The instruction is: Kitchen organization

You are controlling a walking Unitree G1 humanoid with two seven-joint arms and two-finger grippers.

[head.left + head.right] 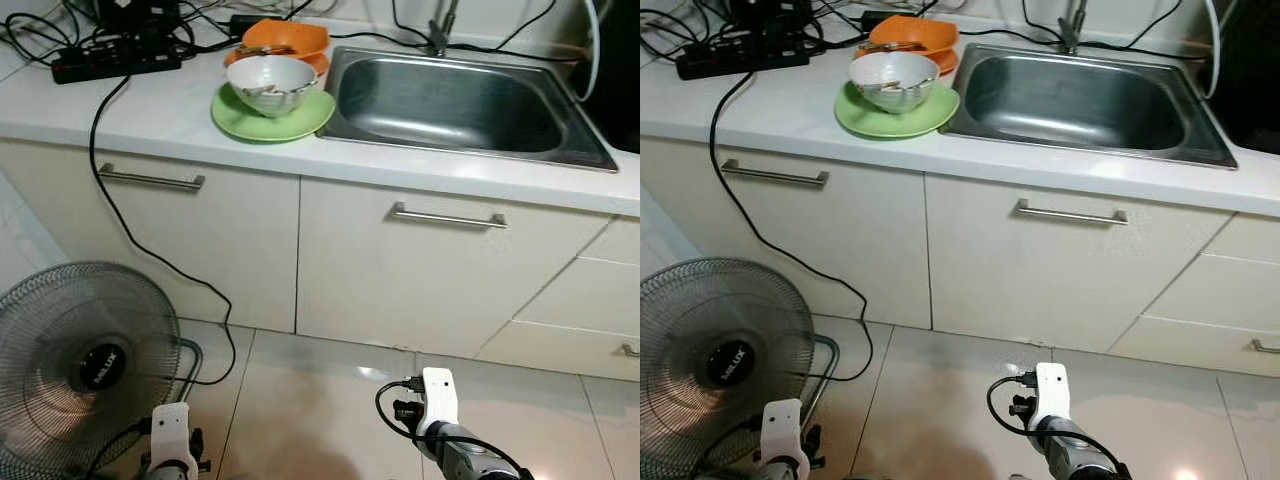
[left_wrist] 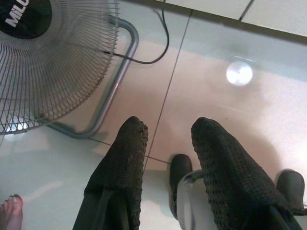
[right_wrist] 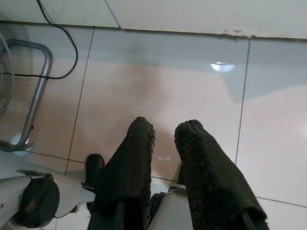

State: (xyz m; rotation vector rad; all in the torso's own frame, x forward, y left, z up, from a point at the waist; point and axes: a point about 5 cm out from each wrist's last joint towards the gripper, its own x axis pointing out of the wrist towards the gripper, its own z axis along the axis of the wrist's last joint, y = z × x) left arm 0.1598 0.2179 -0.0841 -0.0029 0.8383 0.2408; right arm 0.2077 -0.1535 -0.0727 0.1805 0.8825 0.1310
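Note:
A white bowl [image 1: 271,84] holding scraps sits on a green plate [image 1: 250,122] on the white counter [image 1: 150,110], just left of the steel sink [image 1: 455,100]. Behind it an orange bowl [image 1: 287,38] rests on an orange plate. Both arms hang low in front of the cabinets, the left arm [image 1: 170,440] near the fan and the right arm [image 1: 437,400] over the floor tiles. My left gripper [image 2: 170,127] points down at the floor, fingers apart and holding nothing. My right gripper [image 3: 167,125] also points at the tiles, its fingers slightly apart with nothing between them.
A standing fan [image 1: 75,365] is on the floor at the left, its metal foot [image 2: 115,81] near my left gripper. A black cable [image 1: 120,215] runs from a power strip [image 1: 115,60] down the cabinet front. A person's toes [image 2: 10,211] are beside the fan.

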